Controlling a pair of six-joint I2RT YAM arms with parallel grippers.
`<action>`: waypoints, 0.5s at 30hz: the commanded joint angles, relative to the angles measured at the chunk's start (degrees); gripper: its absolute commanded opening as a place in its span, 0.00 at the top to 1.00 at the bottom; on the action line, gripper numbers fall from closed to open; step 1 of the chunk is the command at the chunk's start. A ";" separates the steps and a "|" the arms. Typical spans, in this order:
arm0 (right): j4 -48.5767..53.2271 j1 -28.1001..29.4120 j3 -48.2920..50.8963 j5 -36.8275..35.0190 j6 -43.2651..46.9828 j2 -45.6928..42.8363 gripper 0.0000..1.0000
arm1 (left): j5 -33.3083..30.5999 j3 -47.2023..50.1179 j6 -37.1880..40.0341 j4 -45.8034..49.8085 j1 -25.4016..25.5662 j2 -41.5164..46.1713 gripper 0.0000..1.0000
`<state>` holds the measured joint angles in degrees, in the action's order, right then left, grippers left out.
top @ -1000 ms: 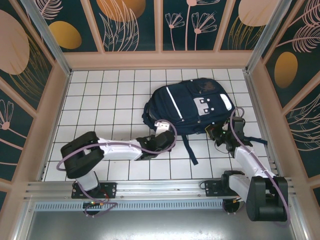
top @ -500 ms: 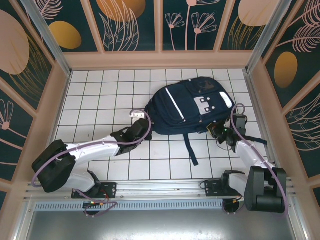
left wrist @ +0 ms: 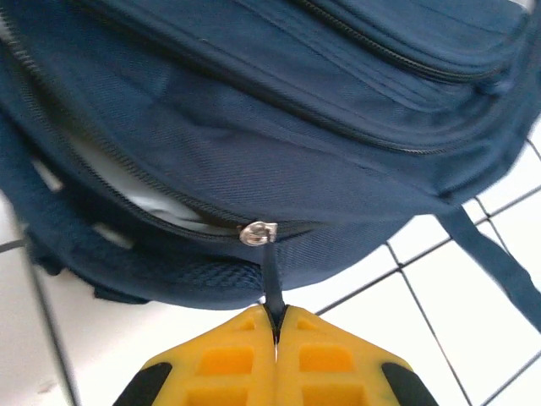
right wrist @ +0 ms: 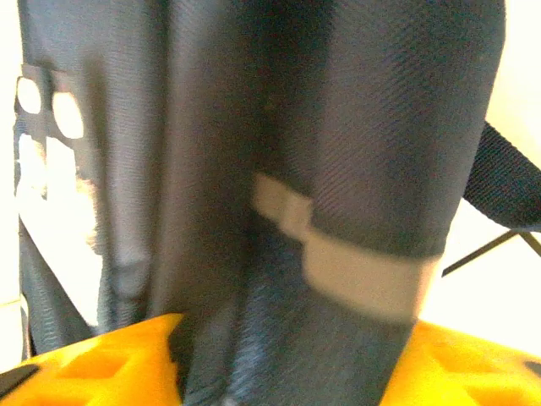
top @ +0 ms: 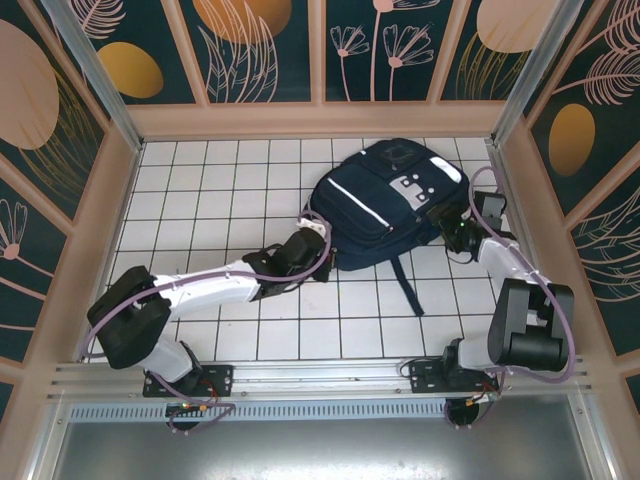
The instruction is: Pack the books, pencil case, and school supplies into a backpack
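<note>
On the white tiled table (top: 200, 200), far-right part, the backpack (top: 385, 200) lay flat, front patches (top: 412, 190) up, one dark strap (top: 405, 285) trailing toward the near edge. No other task items could be made out.

Left gripper (top: 318, 235) sat at the bag's near-left edge, arm stretched diagonally across the tiles. Left wrist view: yellow fingers (left wrist: 228, 364) were clenched tight together, left gripper (left wrist: 277, 320) pinching the dark zipper pull (left wrist: 272, 279) that hung from the silver slider (left wrist: 258, 233). The pull ran straight from slider to fingertips. Left of the slider the zipper gaped and something pale showed inside the backpack (left wrist: 254, 127); what it was couldn't be told. Right of the slider the teeth were closed.

Right gripper (top: 452, 225) was at the bag's right side, touching or just beside it from the top view. Right wrist view: right gripper (right wrist: 283, 355) had its yellow fingers (right wrist: 84, 359) spread well apart, navy fabric of the backpack (right wrist: 338, 127) bulging between them, a grey band (right wrist: 363, 275) across it. It read as holding a thick bunch of the fabric. The view was blurry.
</note>
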<state>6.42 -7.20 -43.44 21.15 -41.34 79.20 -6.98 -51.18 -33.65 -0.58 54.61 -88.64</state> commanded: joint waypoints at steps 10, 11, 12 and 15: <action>9.10 14.20 8.36 -8.72 -11.41 -20.76 0.21 | 10.97 -7.53 1.43 -2.43 3.22 -6.10 1.00; 7.49 16.72 10.53 -8.08 -14.40 -22.30 0.23 | 11.25 -7.55 1.61 -2.26 3.23 -6.11 1.00; 6.30 19.10 12.04 -8.17 -16.82 -23.21 0.23 | 11.42 -7.40 1.78 -2.08 3.20 -6.07 1.00; 2.17 27.62 15.46 -11.04 -24.40 -24.28 0.25 | 10.41 -6.43 2.18 -1.22 3.18 -5.08 1.00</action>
<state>11.77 15.59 -30.76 12.53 -56.03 55.29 1.54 -57.01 -32.99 -0.84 57.36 -94.13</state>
